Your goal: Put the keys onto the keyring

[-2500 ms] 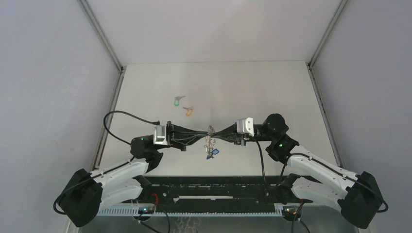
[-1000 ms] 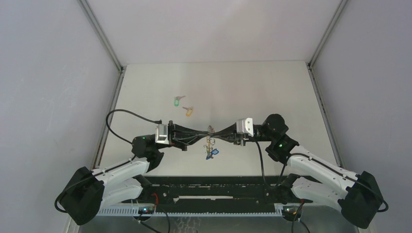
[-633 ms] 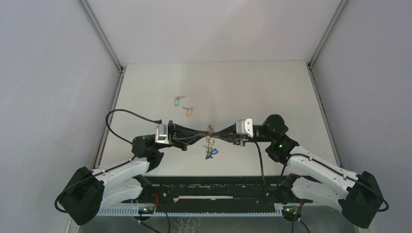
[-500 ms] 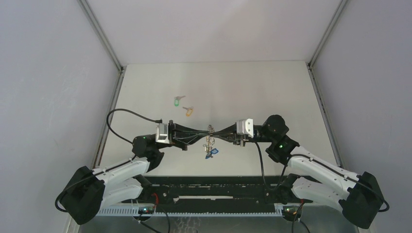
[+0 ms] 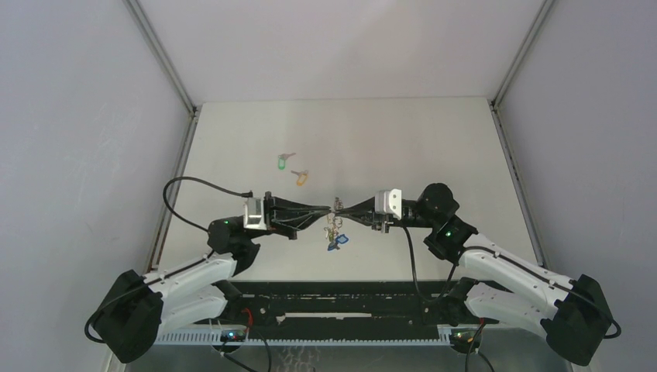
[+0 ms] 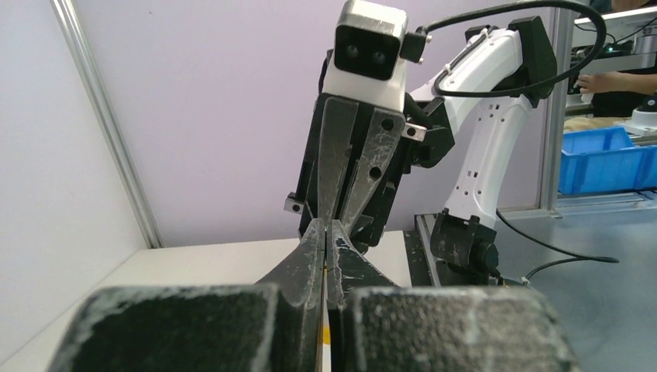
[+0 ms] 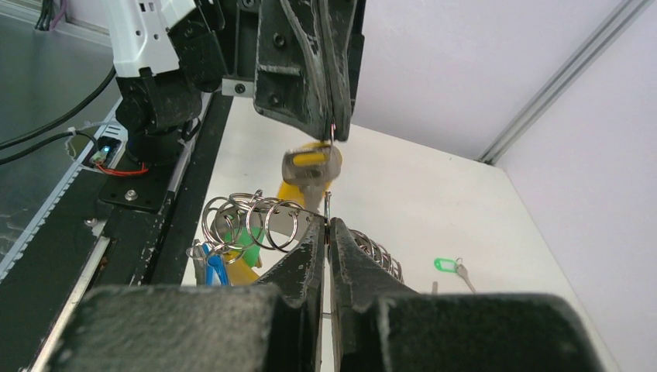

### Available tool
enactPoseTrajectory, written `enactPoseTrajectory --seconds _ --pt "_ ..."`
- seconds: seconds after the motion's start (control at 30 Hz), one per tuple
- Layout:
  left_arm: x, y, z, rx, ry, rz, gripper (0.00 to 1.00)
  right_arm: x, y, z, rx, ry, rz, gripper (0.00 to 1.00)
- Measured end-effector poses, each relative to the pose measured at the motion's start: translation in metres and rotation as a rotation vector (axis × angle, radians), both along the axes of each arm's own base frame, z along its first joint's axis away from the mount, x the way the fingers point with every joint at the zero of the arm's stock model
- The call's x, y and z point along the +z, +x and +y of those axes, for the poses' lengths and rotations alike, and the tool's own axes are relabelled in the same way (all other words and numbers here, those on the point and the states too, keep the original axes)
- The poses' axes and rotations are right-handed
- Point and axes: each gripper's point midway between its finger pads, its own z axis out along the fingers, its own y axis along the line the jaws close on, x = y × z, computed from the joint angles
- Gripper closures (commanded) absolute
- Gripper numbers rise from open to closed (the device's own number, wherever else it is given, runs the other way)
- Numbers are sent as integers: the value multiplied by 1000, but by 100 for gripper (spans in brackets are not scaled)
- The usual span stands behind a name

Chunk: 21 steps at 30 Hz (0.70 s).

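My two grippers meet tip to tip above the near middle of the table. The left gripper is shut on the small ring of a yellow-tagged key, which hangs below its tips. My right gripper is shut on a thin wire of the keyring, a silvery bundle of several rings with blue, yellow and green tags. The bundle dangles between the grippers. A green-tagged key and an orange-tagged key lie on the table further back left.
A black rail with both arm bases runs along the near edge. Grey walls with metal posts close in the white table on three sides. The two loose keys lie behind the left gripper.
Both grippers stay shut and tip to tip. The left arm has drawn back slightly to the left, and the hanging bundle has barely shifted.
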Motion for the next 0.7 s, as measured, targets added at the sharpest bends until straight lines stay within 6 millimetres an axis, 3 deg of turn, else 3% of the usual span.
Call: enactPoseTrajectory --seconds 0.3,0.7 --pt "5 0 2 11 -17 -4 100 -3 5 0 -29 -10 -1 100" --pt "-4 5 -2 10 5 23 100 -2 3 1 -25 -8 -5 100"
